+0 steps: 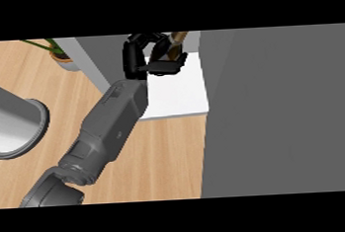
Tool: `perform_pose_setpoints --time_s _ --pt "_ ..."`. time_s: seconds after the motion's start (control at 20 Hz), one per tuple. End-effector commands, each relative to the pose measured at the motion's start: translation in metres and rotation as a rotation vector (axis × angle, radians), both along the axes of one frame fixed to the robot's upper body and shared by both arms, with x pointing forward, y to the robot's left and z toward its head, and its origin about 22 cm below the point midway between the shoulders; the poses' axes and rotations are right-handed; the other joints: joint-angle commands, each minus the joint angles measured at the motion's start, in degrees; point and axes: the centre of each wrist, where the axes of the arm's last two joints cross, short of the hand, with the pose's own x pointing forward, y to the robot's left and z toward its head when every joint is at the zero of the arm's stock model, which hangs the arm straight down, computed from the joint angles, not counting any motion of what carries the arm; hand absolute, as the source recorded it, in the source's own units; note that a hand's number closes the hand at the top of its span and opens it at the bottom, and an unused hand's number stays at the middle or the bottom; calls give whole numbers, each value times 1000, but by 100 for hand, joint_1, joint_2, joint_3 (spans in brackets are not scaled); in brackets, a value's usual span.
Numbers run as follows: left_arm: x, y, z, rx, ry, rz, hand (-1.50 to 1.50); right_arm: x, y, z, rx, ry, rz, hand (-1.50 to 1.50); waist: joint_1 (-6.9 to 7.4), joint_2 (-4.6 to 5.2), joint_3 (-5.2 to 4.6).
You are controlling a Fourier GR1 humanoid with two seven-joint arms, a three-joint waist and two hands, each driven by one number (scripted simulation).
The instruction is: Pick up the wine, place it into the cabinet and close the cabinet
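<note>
My hand [149, 54] reaches far forward with fingers curled round the wine [173, 44], held over the cabinet's [178, 95] white shelf, apparently so I can set it inside, while the grey door [277, 112] stands open at right.

The floor [163, 158] looks like pale wood with a fine grain, matt. The cabinet door [277, 112] is smooth matt grey. My hand [144, 55] is glossy black plastic, and the round bin looks like brushed metal.
</note>
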Motion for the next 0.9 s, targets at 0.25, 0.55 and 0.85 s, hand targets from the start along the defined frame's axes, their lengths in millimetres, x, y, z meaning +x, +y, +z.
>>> perform_pose_setpoints --time_s 0.25,0.55,0.85 --pt "-2 10 -15 -78 25 48 150 -9 3 8 29 -33 59 -150 -59 45 -3" --pt "-1 15 -17 -60 49 35 150 -7 -2 10 33 -32 42 -150 -68 50 -2" --pt "-7 13 -28 25 58 69 -150 -7 6 11 21 -19 58 -150 -105 63 -6"
